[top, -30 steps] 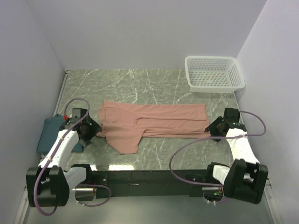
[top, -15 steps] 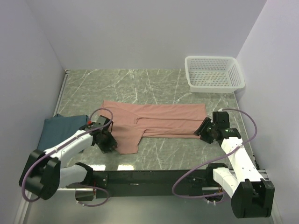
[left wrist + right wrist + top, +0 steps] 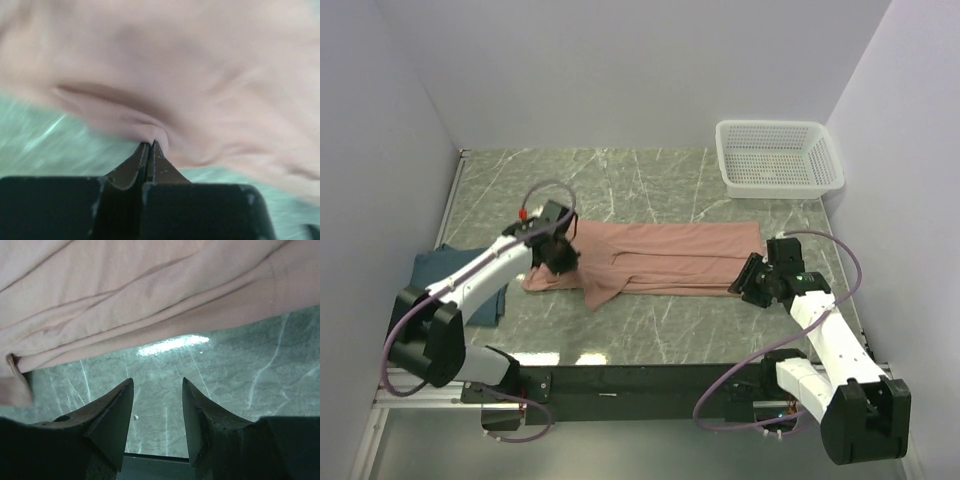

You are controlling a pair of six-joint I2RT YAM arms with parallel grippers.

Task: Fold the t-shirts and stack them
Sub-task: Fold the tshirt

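**Grip taken for the next fold**

Nearest the near edge, towards the right, the right tool [image 3: 157,382] hovers over bare desk [image 3: 620,185]. Its jaws stand partly apart with nothing between them. They sit just short of the hem of the salmon-pink t-shirt [image 3: 680,258], probably so they can slide in and catch that end.

The shirt lies as a long band running left to right across the middle of the desk, already doubled lengthwise. At its left end the left tool [image 3: 150,145] is closed tight on a small ridge of cloth, and the fabric puckers and bunches around the tips. A pinch that close to the corner suits carrying the loose near flap back towards the far side. The wrist view is blurred, so how much cloth is caught is unclear.

Against the left edge the teal t-shirt [image 3: 425,272] lies as a compact patch, partly under the left arm and out of the working space, likely the base for stacking.

In the far right corner sits a white mesh basket [image 3: 780,188], well apart.
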